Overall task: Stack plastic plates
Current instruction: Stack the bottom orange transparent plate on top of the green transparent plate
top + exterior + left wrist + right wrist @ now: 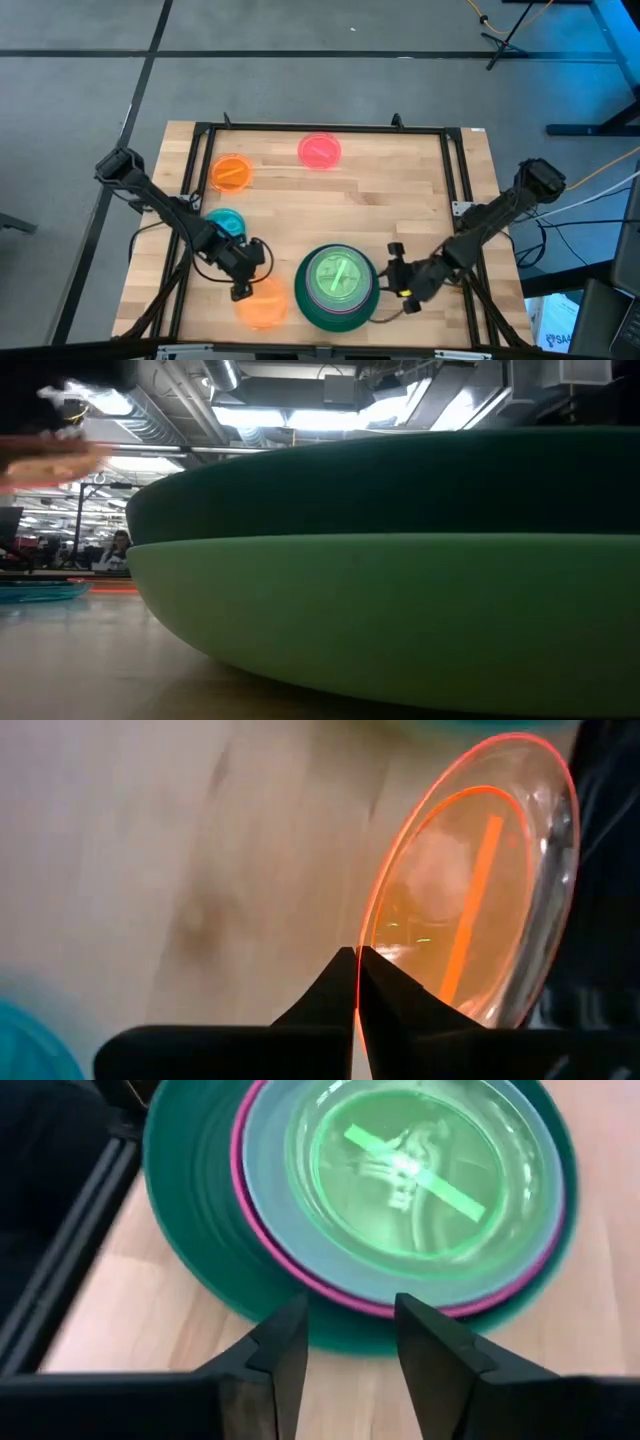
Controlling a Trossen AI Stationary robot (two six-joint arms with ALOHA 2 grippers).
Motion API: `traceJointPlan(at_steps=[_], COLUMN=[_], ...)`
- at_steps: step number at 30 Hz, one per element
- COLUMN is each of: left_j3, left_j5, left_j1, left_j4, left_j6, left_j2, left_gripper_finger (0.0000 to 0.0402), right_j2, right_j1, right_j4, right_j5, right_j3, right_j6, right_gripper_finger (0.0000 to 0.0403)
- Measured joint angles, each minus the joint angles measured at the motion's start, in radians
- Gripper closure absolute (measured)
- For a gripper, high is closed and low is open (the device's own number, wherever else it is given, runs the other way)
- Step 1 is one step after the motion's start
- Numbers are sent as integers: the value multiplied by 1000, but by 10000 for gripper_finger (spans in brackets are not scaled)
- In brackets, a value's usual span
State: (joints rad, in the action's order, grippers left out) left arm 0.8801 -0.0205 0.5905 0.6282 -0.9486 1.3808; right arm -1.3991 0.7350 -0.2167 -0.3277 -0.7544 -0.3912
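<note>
While my left gripper (243,287) grasps the rim of one orange plate (262,303), clenched thin on its edge as the left wrist view shows (470,890), the stack (338,288) at the near edge of the table (400,190) is partly built.

Done so far, judged from the right wrist view: dark green plate (190,1230) outermost, magenta rim (262,1240) inside it, grey-blue plate (270,1170) on that, lime plate (405,1170) on top. The low view shows a lighter green plate (400,620) under the dark one (400,480). I count five stacked.

Left to do: four small plates. Count by colour:
- orange: two, one in my left gripper just beside the stack, one (231,172) far left
- teal: one (226,222), near my left arm
- pink-red: one (320,151), at the far edge

My right gripper (398,278) rests released, jaws apart, just beside the stack's right rim, holding nothing (345,1345).

Estimate: a little over halfway. Next placement is probably the held orange plate onto the lime one.
</note>
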Motion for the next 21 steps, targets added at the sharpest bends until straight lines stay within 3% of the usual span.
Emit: traceJointPlan(at_steps=[8,15,21], left_j3=[130,140,140], left_j5=[-161,-236,-310], left_j1=[-56,-129,-186], left_j4=[-25,-229,-399], left_j6=[67,226,389], left_j2=[0,13,102], left_gripper_finger=[400,400,399], right_j2=[0,0,0], right_j1=[87,104,103], right_j4=[-28,-59,-64], right_j5=[-175,-229,-251], right_j3=[0,0,0], right_j6=[-37,-81,-81], right_gripper_finger=[260,260,260])
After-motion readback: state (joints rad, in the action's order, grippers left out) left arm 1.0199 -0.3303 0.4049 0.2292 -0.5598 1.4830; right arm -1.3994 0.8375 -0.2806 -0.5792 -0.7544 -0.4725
